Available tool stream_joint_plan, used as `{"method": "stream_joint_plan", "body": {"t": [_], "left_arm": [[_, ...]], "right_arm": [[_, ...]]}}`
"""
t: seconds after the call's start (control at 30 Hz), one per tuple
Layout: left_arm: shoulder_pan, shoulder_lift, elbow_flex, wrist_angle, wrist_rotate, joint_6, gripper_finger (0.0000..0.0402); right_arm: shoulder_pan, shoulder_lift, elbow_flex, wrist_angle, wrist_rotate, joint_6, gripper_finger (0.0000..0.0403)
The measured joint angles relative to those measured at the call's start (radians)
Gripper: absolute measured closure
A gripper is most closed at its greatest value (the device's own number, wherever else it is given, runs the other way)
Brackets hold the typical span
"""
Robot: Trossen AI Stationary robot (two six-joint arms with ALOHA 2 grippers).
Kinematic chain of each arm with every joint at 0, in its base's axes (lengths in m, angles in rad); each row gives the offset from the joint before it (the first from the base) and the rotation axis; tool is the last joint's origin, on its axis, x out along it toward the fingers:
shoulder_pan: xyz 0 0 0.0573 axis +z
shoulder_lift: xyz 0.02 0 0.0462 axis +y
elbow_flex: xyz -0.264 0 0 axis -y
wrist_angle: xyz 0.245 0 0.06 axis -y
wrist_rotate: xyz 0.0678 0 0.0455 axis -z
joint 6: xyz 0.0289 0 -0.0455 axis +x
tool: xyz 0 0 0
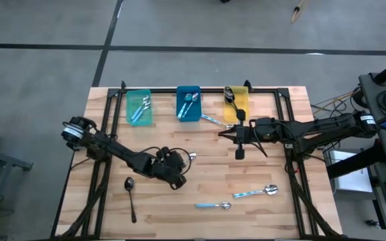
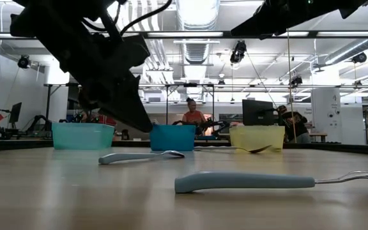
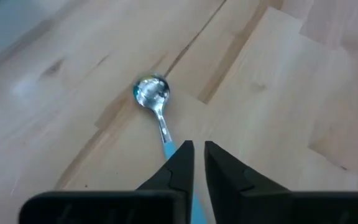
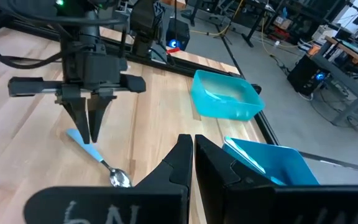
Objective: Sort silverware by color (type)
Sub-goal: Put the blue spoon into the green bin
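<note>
The left fingers (image 3: 195, 157) look nearly closed above the blue handle of a spoon (image 3: 155, 102) lying on the desk (image 1: 200, 181) near the blue bin (image 1: 188, 104), so a shallow pinch might let it slip.

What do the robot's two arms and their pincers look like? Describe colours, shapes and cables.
Both arms are dark, jointed and slim, with black cables looping along them. The left pincer and the right pincer each end in two black, wedge-shaped fingers tapering to points, mounted on a wide black crossbar.
</note>
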Motion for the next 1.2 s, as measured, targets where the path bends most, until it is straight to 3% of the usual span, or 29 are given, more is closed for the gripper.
{"method": "stream_joint_plan", "body": {"t": [0.5, 1.2], "left_arm": [[-0.001, 0.053, 0.0, 0.036, -0.049, 0.007, 0.024], [-0.004, 0.156, 0.001, 0.082, -0.049, -0.034, 0.0238]], "right_arm": [[0.0, 0.0, 0.0, -0.003, 0.0, -0.004, 0.0394], [-0.013, 0.0, 0.0, -0.024, 0.0, 0.006, 0.0394]]}}
